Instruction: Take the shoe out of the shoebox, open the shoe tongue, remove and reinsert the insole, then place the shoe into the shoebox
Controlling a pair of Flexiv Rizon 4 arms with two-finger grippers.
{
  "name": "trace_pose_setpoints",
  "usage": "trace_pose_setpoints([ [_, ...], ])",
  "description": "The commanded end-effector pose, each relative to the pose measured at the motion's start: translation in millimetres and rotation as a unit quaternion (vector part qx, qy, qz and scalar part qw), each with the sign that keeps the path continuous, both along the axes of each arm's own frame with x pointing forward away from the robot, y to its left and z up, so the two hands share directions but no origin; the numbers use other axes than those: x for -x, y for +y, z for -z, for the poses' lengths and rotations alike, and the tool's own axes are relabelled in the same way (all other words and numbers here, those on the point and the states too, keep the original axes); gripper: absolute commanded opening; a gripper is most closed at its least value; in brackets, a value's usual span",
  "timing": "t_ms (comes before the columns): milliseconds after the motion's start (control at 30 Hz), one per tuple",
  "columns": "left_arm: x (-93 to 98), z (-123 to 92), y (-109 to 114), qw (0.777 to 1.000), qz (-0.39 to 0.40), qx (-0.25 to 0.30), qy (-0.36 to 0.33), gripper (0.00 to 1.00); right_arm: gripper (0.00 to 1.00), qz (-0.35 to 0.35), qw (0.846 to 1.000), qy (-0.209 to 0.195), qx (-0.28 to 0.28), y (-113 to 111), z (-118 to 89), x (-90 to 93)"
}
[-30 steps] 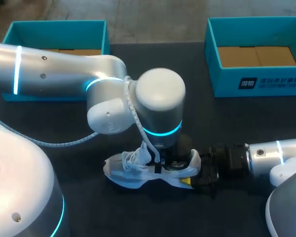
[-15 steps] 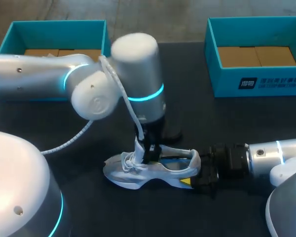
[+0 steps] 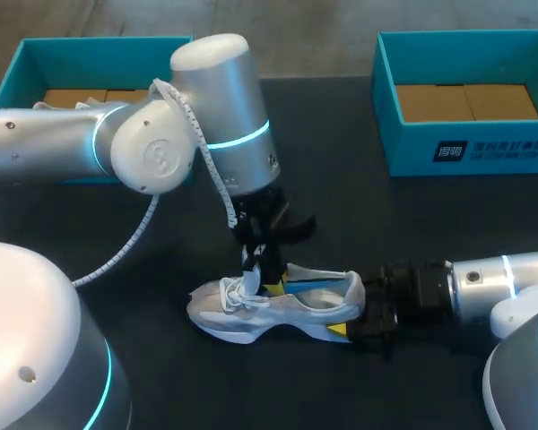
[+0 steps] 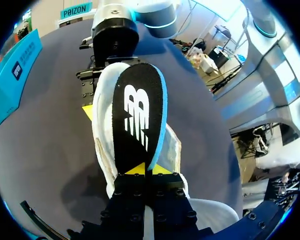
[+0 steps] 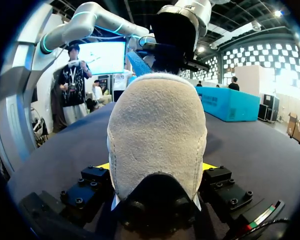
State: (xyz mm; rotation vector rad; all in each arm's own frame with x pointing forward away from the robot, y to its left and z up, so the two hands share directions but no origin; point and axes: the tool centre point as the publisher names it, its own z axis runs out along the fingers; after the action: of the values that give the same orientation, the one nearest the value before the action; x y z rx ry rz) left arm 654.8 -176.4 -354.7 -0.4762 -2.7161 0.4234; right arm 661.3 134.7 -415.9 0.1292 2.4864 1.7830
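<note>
- At table [image 3: 403, 224] centre: white sneaker [image 3: 251, 313], toe toward 9 o'clock, heel toward 3 o'clock.
- Left gripper [image 4: 149, 169] pinched tight on black insole [image 4: 139, 110].
- Right gripper [image 5: 157, 167] clamped on both sides of the heel.

left gripper [image 4: 149, 169] raised and drawn back, insole [image 4: 138, 115] seemingly lifting out of shoe [image 3: 298, 310]

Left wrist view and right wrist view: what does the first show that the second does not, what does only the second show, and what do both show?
Only the left wrist view: the black top face of the insole, pinched at one end by the left gripper, above the shoe. Only the right wrist view: the shoe's grey heel close up, with the yellow tips of the right gripper at both its sides. Both: the shoe on the dark table, the other arm's gripper beyond it, and a teal shoebox.
</note>
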Motion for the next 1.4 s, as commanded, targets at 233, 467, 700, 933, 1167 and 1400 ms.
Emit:
trace_pose_setpoints([
  [233,1.0,-4.0,-4.6,1.000,-0.002,0.003,-0.004,0.31,0.00,0.000,1.000,0.001,0.003,0.7,0.7,1.5],
  [467,3.6,-14.2,-6.5,0.999,-0.019,0.011,-0.040,0.42,0.00,0.000,1.000,0.001,0.003,0.7,0.7,1.5],
  [700,10.4,-26.2,-7.3,0.996,-0.033,0.021,-0.084,0.40,0.00,0.000,1.000,0.001,0.003,0.7,0.7,1.5],
  [933,11.6,-36.8,-13.1,0.991,-0.041,0.022,-0.124,0.40,0.00,0.000,1.000,0.001,0.003,0.7,0.7,1.5],
  [1167,13.7,-40.1,-21.0,0.986,-0.050,0.021,-0.155,0.38,0.00,0.000,1.000,0.001,0.003,0.7,0.7,1.5],
  [1400,21.0,-38.5,-31.7,0.977,-0.077,0.021,-0.197,0.38,0.00,0.000,1.000,0.001,0.003,0.7,0.7,1.5],
])
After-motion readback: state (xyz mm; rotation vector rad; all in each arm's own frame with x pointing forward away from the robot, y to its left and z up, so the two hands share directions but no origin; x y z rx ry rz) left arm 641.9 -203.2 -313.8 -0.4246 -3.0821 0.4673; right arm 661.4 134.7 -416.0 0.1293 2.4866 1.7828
